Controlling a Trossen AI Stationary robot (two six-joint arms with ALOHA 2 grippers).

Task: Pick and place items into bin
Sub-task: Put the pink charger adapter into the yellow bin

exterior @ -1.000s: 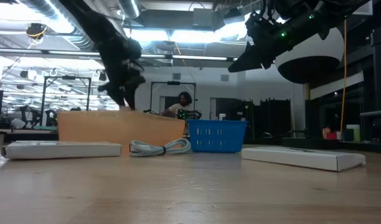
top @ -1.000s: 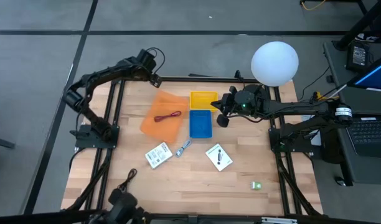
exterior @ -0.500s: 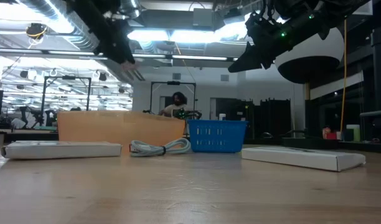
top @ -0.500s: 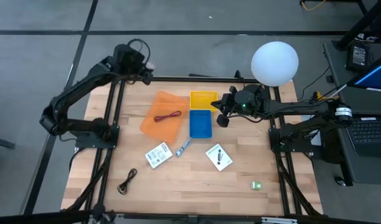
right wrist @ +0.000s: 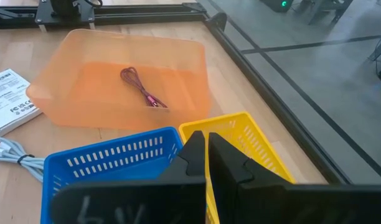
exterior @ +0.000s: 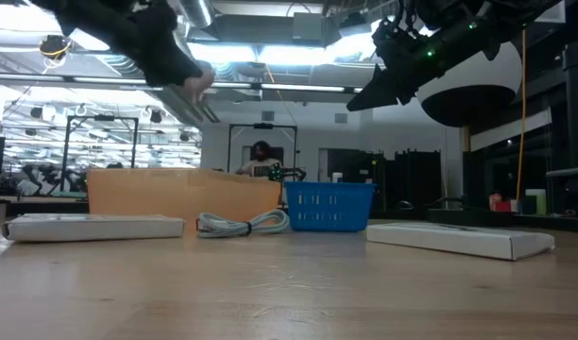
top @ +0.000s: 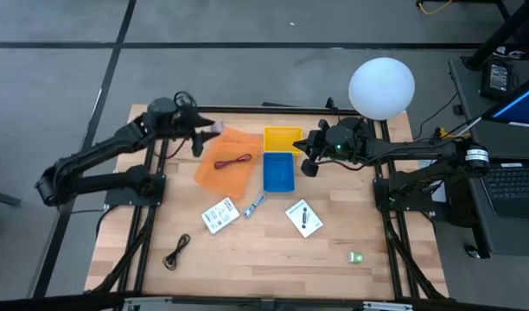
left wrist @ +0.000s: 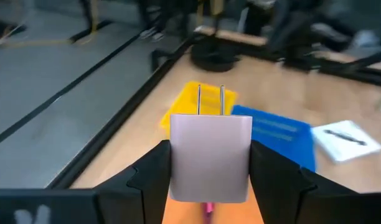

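Observation:
My left gripper hangs above the far left corner of the orange bin, shut on a pale pink plug adapter. A red cable lies on the bin's floor. My right gripper is shut and empty, high over the right rims of the yellow bin and blue bin. On the wood lie two white cards, a silver-blue cable, a black cable and a green piece. My left gripper pinches the adapter's two opposite side faces between its two fingers. The fingers come from the table's left, nearly level and slanting a little down. The adapter's two metal prongs point ahead, away from the gripper. It is lifted clear of bin and table.
A large white ball stands on a post at the table's far right corner. Dark frame rails run along the left and right sides. Bare wood lies toward the near edge. A person shows far behind the table.
My left gripper has risen from low at the table's far left corner and tipped from pointing down to nearly level. It has come toward the orange bin with the adapter between its fingers, while the arm's elbow has swung out left. My right arm has kept still.

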